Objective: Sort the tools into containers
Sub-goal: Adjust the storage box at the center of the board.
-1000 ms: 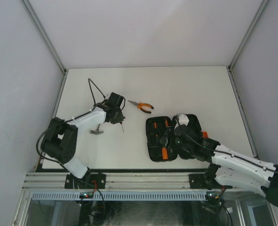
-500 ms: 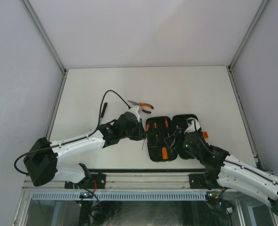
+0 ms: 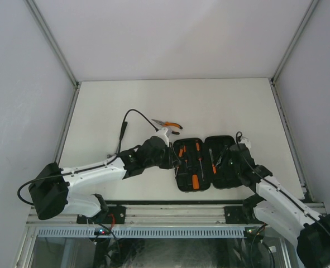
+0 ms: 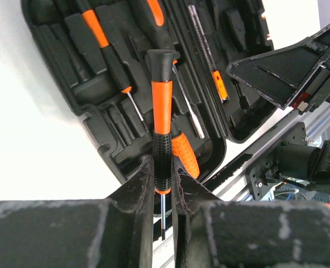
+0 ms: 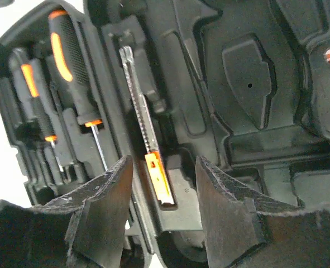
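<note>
The black tool case (image 3: 219, 143) lies open near the front of the table. My left gripper (image 3: 175, 162) is shut on a thin orange-and-black screwdriver (image 4: 162, 106) and holds it over the case's left half (image 4: 58, 33). Slots there hold a thin screwdriver (image 4: 103, 44) and a thick orange-handled one (image 3: 195, 181). My right gripper (image 3: 225, 159) is open and empty above the case (image 5: 248, 72), its jaws either side of a metal strip tool with an orange end (image 5: 145, 139). The orange-handled pliers (image 3: 173, 125) lie just behind the case. The hammer is hidden.
A thick screwdriver (image 5: 70, 56) and a thin one (image 5: 33, 95) sit in slots left of my right gripper (image 5: 165, 184). The right gripper's black body (image 4: 287, 72) is close to the held screwdriver. The aluminium rail (image 3: 170, 215) runs along the near edge.
My left arm has swung from the left of the table to the case, carrying the thin screwdriver. My right gripper has drawn back from the case's middle to its right half.
</note>
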### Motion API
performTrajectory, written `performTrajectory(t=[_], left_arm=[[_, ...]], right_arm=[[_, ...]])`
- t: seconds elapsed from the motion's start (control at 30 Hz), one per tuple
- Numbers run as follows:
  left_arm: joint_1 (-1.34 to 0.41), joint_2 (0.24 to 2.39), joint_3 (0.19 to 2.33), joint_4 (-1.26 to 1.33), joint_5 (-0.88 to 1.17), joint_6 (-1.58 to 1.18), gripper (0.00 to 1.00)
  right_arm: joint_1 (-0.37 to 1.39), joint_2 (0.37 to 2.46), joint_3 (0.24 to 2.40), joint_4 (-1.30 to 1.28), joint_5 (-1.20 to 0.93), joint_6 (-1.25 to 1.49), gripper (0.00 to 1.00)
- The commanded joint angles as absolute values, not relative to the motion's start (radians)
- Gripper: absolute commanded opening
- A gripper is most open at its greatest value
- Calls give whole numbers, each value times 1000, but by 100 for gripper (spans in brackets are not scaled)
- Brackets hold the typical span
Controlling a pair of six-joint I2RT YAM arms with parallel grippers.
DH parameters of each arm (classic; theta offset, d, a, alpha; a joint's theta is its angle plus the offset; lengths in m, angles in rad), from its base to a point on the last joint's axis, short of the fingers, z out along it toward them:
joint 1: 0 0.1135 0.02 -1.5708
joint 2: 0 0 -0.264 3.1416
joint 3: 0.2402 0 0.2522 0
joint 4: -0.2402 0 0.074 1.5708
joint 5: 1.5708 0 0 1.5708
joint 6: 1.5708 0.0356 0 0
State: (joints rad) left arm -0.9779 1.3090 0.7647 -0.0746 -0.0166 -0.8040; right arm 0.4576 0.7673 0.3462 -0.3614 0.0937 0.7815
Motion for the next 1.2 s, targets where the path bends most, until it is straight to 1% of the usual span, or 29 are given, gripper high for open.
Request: performTrajectory(t=[0.0,0.17,0.33,0.43,0.53,0.63,0.77,0.9,1.17], left_arm=[[-980,1306,759,-139,-90,-845,9],[-977,1289,760,-202,-138,-857,9],[-955,1292,771,-249,-142,-854,9],[-940,1295,777,-270,-140,-839,9],[-933,1310,808,-303,-139,-798,9],[-933,1348,870,-363,-149,-727,9],[-929,1409,955,-441,-197,-623,9],[-913,1454,1018,-453,-208,-536,9],[-890,1577,1128,-459,-169,-480,9]], right_arm=[[414,854,402,-312,-21,677,48],[428,903,395,-265,-133,672,48],[479,908,385,-273,-185,693,48],[538,916,378,-260,-191,721,48],[610,907,377,-259,-139,748,48],[635,851,379,-289,-72,763,48],[645,724,378,-337,-12,762,48],[648,609,378,-388,23,753,49],[647,535,365,-445,60,770,49]])
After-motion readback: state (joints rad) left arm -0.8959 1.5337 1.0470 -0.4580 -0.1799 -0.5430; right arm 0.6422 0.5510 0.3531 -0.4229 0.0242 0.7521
